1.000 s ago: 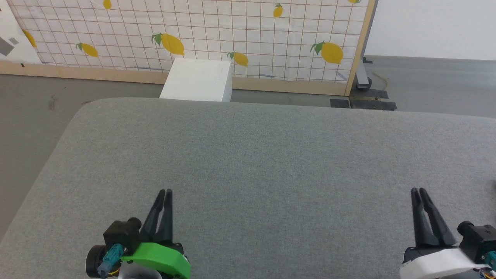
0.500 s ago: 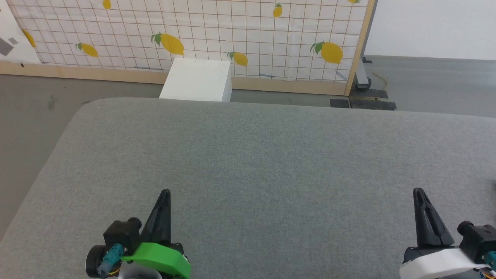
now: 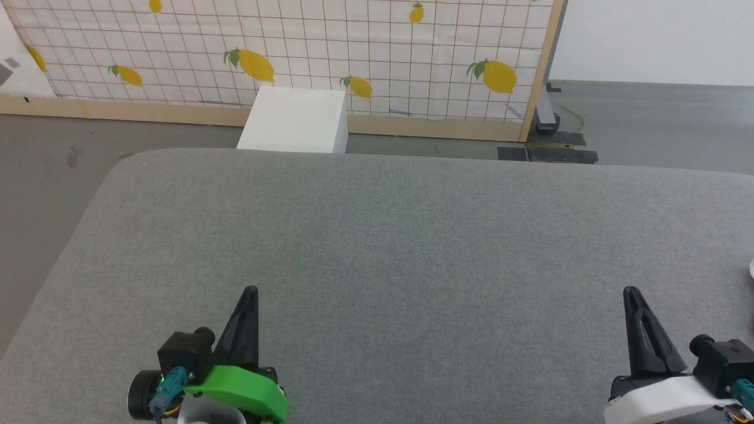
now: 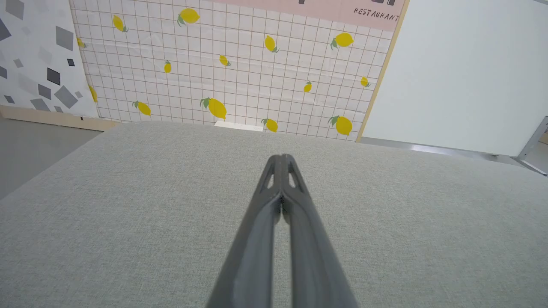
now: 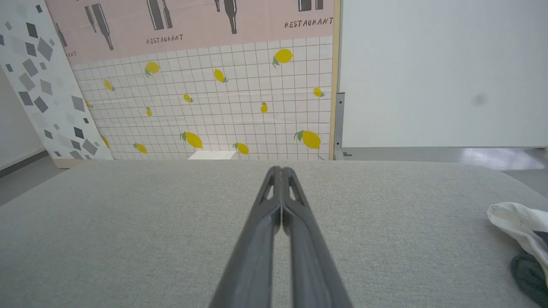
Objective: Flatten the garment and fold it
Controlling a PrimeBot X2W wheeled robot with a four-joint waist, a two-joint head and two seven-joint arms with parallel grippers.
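Observation:
A bunched edge of the garment [image 5: 520,224], white cloth with a dark patch below it, lies on the grey padded table at the far right of the right wrist view; a sliver of white shows at the head view's right border [image 3: 751,269]. My left gripper [image 3: 250,291] is held well above the table at the lower left, shut with nothing in it, its tips pressed together in its own wrist view [image 4: 280,158]. At the lower right, my right gripper [image 3: 630,291] is likewise shut and empty [image 5: 280,170], left of the garment and apart from it.
The grey padded table [image 3: 389,235] spans the head view, rounded at its far left corner. Behind it stand a white box [image 3: 294,121] on the floor and a lemon-print screen [image 3: 330,53] with a wooden frame. Grey floor lies to the left.
Both grippers have closed from slightly open to shut. The head camera has turned a little to the right, shifting the background mainly left; the arms stay in place.

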